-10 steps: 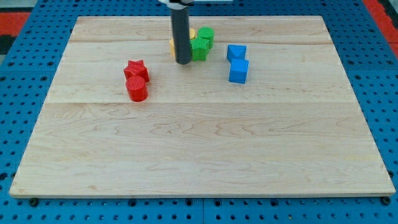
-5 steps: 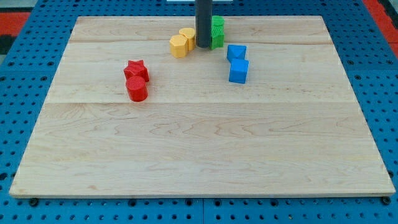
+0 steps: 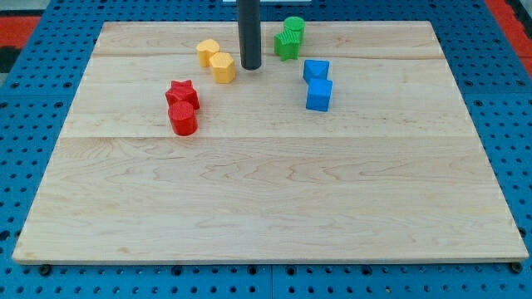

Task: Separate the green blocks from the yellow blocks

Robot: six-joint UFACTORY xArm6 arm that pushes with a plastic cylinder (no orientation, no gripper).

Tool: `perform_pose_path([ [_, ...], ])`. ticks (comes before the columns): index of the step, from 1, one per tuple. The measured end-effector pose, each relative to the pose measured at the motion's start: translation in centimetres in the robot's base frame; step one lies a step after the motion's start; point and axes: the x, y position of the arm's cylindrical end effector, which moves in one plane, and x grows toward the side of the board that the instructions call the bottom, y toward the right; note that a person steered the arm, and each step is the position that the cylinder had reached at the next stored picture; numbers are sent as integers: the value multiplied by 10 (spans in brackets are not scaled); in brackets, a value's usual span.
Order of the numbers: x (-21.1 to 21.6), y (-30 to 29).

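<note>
Two colour groups concern you here, and they lie at the far end of the pale wooden desk [image 3: 266,199]; read the scene from the near edge upward. The near half of the desk carries nothing. Toward the view's left stand a red star-shaped plastic block [image 3: 182,90] and a red cylindrical block [image 3: 183,119], touching. Toward the view's right stand two blue plastic blocks, a cube [image 3: 319,95] and behind it a less regular blue block [image 3: 316,71], also touching.

Farther still, the two yellow plastic blocks [image 3: 215,60], one heart-shaped, one roughly hexagonal, sit touching at the view's left of the straight dark rod. The two green plastic blocks [image 3: 289,36], one partly hiding the other, sit at its right near the desk's top edge.

My tip [image 3: 250,67] rests on the desk in the gap between the pairs, nearer the yellow pair but touching neither. The rod stands upright, its upper end leaving the view's top. This arm carries no fingers, so there is nothing to spread or clamp.

To finish well, you would judge the split largely made. Widen it by pushing one pair squarely outward, preferably yellow toward the view's left. Keep contact centred so the pair does not fan apart, and steer wide of the red blocks.
</note>
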Motion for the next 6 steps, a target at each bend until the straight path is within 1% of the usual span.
perform_pose_path([
  [1, 0, -38],
  [2, 0, -51],
  [3, -11, -19],
  [4, -51, -4],
  [5, -89, -23],
  [6, -109, -10],
])
